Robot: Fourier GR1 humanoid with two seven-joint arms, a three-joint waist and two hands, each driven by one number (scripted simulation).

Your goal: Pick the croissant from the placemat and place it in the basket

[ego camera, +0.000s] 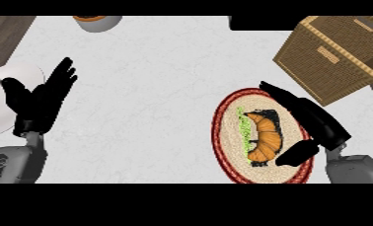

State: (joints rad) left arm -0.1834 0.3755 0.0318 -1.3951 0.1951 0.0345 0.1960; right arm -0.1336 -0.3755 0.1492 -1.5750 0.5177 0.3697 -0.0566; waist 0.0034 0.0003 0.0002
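The right robot hand (pixel 315 127) hovers at the right rim of the round placemat (pixel 224 136), its long fingers stretched straight toward the basket side and its thumb jutting in low beside the croissant (pixel 264 138); the fingers are apart and hold nothing, though whether the thumb touches the pastry is hard to tell from this steep angle. The croissant lies upright along the middle of the placemat, still on it, so the step in hand looks like the approach to the grasp. The next move calls for the fingers to swing over and close around the pastry, then a lift up and away to the wicker basket (pixel 331 57), which sits just beyond the placemat's upper right edge, a short carry. The table (pixel 160 96) lies open to the left. The left robot hand (pixel 40 99) rests open near the left edge, fingers up.
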